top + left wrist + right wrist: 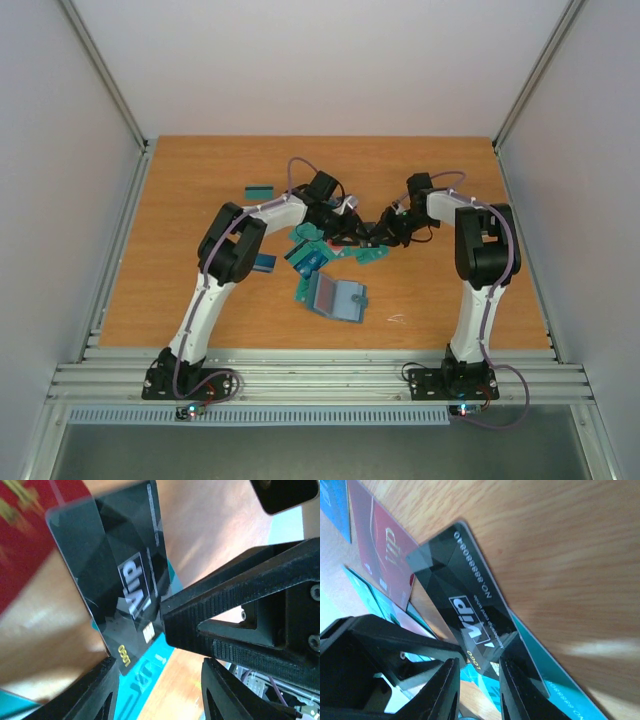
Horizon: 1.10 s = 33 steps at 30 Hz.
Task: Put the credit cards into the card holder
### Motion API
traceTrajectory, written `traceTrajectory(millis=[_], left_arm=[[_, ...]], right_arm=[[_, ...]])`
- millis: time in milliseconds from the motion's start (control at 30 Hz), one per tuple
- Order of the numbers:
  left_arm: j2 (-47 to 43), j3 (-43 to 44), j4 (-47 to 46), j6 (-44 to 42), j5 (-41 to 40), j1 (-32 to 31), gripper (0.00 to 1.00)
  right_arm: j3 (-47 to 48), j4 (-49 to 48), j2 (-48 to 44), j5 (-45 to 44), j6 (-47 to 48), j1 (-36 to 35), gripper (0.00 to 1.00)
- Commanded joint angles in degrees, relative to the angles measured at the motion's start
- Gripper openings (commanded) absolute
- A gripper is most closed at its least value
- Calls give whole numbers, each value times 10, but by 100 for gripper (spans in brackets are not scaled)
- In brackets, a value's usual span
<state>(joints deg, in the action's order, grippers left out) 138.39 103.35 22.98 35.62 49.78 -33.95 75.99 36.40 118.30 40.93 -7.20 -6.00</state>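
Nearest the bases: card holder (337, 297) lies opened flat on the table (180, 220), inside up. I can't tell what's already in it. It's well apart from both grippers, so plan for a carry.

Just beyond it is the loose pile of credit cards (308, 257). Both arms meet over its right edge. My read of the step in hand: get the black card (465, 600) off the wood.

left gripper (157, 672): fingers stand well apart. The black card's end sits in the gap beside one finger, not clamped.

right gripper (479, 662): narrow gap. The card's end runs into it and under one finger. I can't tell if it's pinched or only pressed.

The black card overlaps the lower teal card (560, 680), with the red card (382, 560) just beside. The likely failure is grabbing two.

- Tip the black one up on an edge with one finger, then close the other gripper on it alone.
- Check the wrist view before you lift.
- Don't close both at once; the two grippers are nearly touching.

Farthest: the lone teal card (260, 190). Leave it for later.
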Motion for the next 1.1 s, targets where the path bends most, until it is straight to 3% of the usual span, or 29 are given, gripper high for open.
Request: traceTrajectory(millis=[0,267,633,1067], left_arm=[[-33,-40,-31,10,7,-20,47],[-67,-61,-44,29,-18,-40,47],[-132,-55,79,-42,-177,-30,47],[-61,-10,116,-28,-165,-31,47]], right_arm=[[-50,14,-11,-12,-4,-17,25],[-101,-3,-31,-7,0,-18,25],[-61,23,-62,-18,38,-14,25],[46,51,15,-53,87,-6,26]])
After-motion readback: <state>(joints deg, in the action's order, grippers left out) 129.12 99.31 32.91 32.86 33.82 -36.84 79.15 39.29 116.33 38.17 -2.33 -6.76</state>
